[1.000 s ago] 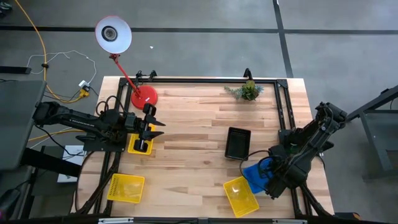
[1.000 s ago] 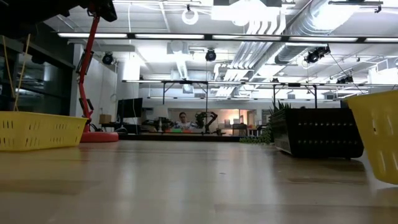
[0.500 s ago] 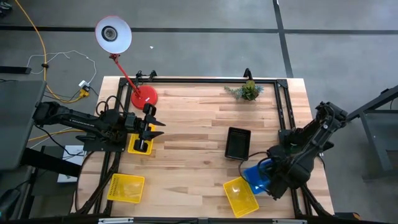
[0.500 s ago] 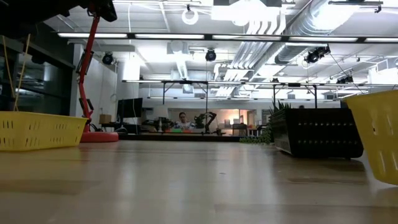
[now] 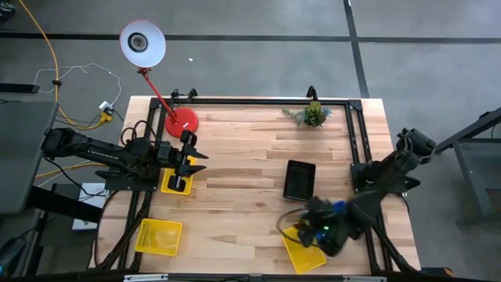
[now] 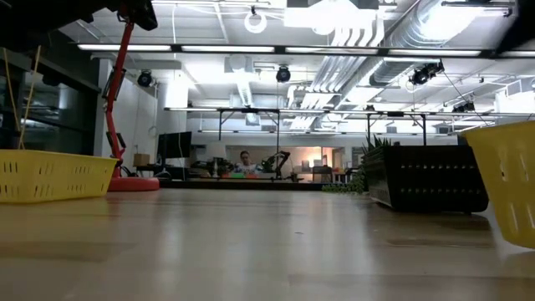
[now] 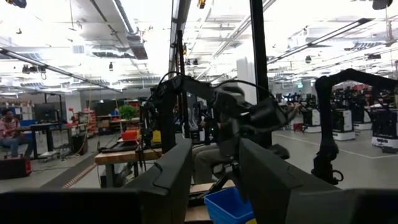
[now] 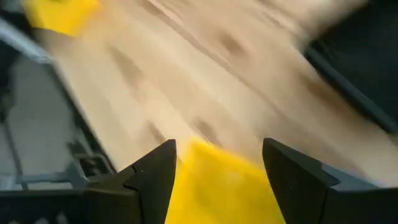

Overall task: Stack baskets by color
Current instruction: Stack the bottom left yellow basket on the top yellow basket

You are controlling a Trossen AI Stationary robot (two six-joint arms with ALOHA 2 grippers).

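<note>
Baskets sit in four spots on your tabletop (image 5: 250,149): one yellow basket (image 5: 159,236) at the near left corner, a second yellow basket (image 5: 177,181) under the left end effector (image 5: 182,166), a black basket (image 5: 299,180) right of centre, and a third yellow basket (image 5: 301,249) at the near right edge. A blue basket (image 7: 229,206) shows in the left wrist view; from above you can see only part of it, since the right arm covers the rest.

Your left arm reaches in from the left edge, stretched nearly level, with its end effector above the second yellow basket. Its fingers (image 7: 177,171) stand partly apart; whether they pinch the basket you cannot tell.

Your right arm bends in from the right edge, its forearm slanting down toward the near side, blurred with motion. The right end effector (image 8: 217,165) hangs over the third yellow basket with its fingers spread wide and nothing between them.

You have no readable writing or brand marks on the baskets or arms.
</note>
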